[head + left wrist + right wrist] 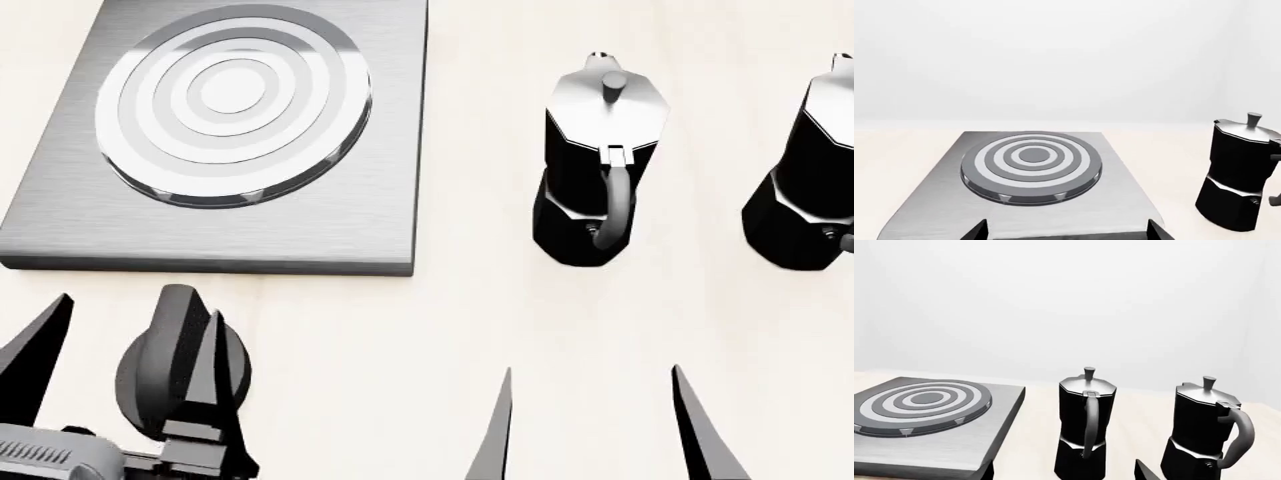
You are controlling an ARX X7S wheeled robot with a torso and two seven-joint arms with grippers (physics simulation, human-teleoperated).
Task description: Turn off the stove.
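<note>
The stove is a brushed-grey square plate (347, 200) with a ringed round burner (238, 100), at the upper left of the head view. It also shows in the left wrist view (1121, 200) and the right wrist view (987, 435). Its black ridged knob (158, 365) stands on the table in front of the plate. My left gripper (120, 345) is open, its fingers on either side of the knob, the right finger overlapping it. The knob is out of sight in the left wrist view (1066, 231). My right gripper (594, 420) is open and empty.
Two black-and-silver moka pots (594, 190) (814, 180) stand right of the stove on the pale table (467, 320). One shows in the left wrist view (1241, 175), both in the right wrist view (1084, 430) (1204, 430), beyond the open right gripper (1066, 471).
</note>
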